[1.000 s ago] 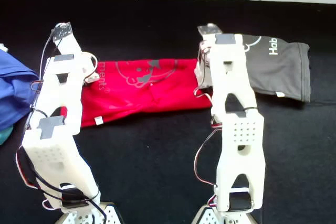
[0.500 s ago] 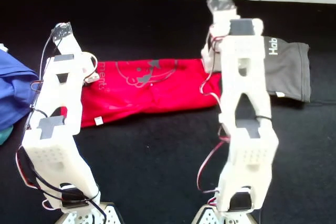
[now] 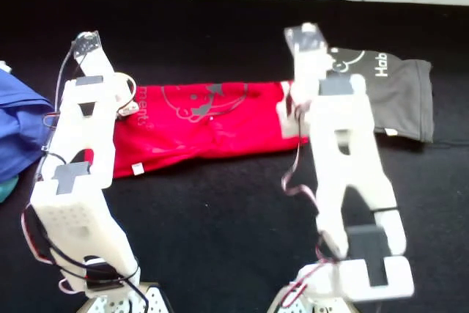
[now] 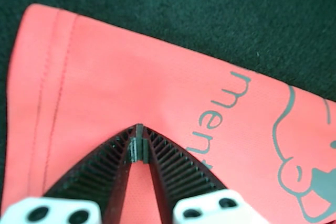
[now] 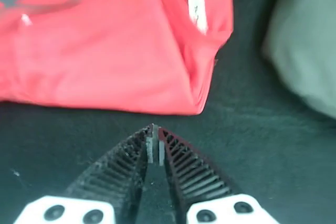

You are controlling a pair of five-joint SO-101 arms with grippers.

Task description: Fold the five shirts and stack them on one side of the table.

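Note:
A red shirt [image 3: 205, 119] lies folded into a long strip across the middle of the black table, with a grey print on it. My left gripper [image 3: 123, 106] is at its left end; in the left wrist view it is shut [image 4: 137, 148] just above the red shirt [image 4: 157, 87] near the hem. My right gripper [image 3: 297, 126] is at the shirt's right end. In the right wrist view it is shut [image 5: 153, 148] over bare table, just off the edge of the red shirt [image 5: 105, 61]. A dark grey shirt [image 3: 392, 97] lies folded to the right.
A crumpled blue shirt [image 3: 18, 122] sits at the table's left edge. The grey shirt [image 5: 310, 51] lies close beside the red one's end. Bare black table [image 3: 220, 210] stretches between the shirts and the arm bases. A pale wall borders the far edge.
The right arm swung up and toward the back, then drew back toward its base, leaving its gripper at the red shirt's right end. The left arm has stayed still.

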